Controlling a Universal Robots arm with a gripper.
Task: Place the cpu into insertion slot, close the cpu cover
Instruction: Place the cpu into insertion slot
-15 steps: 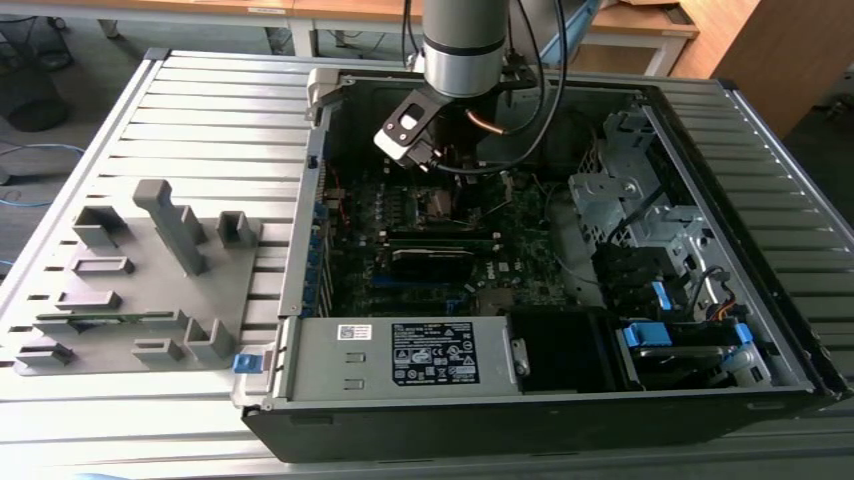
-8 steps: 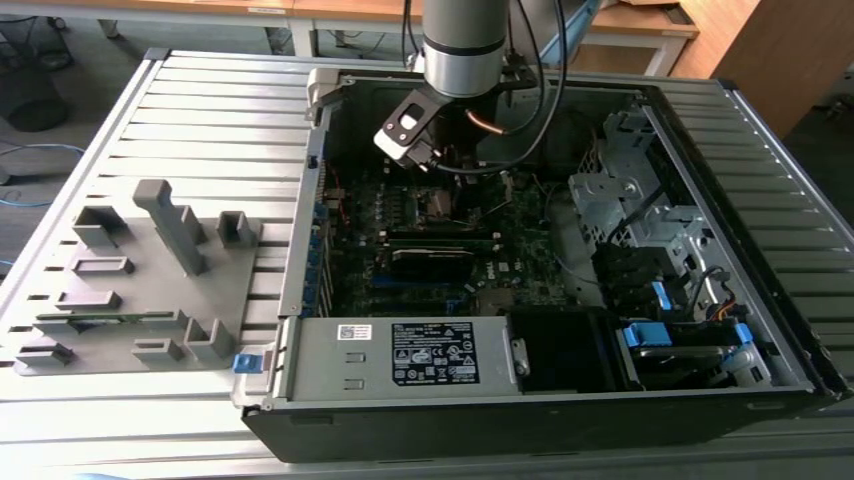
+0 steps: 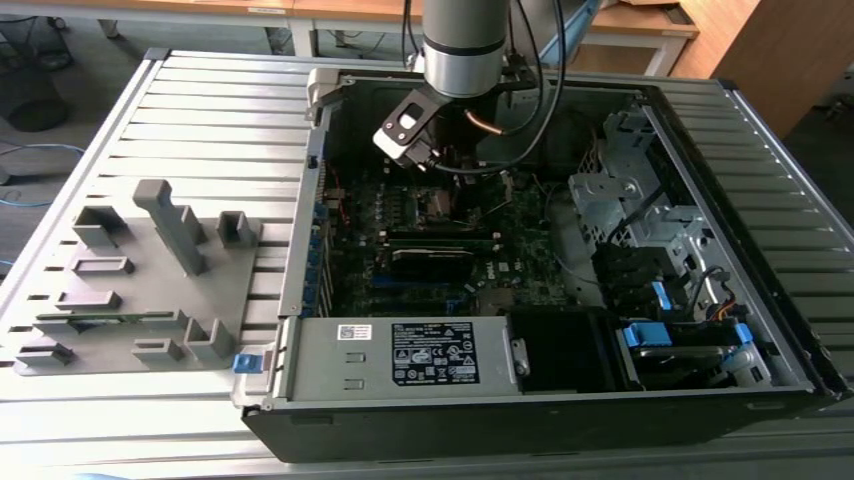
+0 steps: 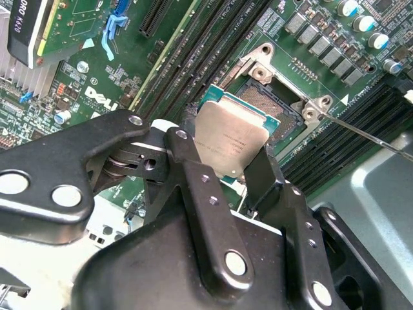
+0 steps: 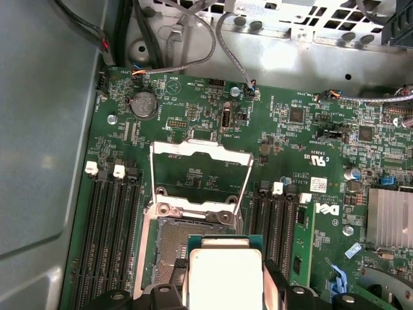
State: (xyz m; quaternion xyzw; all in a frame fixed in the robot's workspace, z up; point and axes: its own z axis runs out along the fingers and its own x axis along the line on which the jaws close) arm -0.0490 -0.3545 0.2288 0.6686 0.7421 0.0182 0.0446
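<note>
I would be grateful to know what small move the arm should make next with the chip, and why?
Probably ease the cpu forward over the insertion slot, level it, and lower it. The gripper holds the chip above the slot's near edge, seemingly tilted in the second wrist view. The cpu cover is swung open, so the socket bed is exposed.

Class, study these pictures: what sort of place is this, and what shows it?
Likely a robotics lab or workshop: an opened computer case lies on a slatted metal table, wooden desks stand beyond, and a robot arm holds the cpu in its gripper.
</note>
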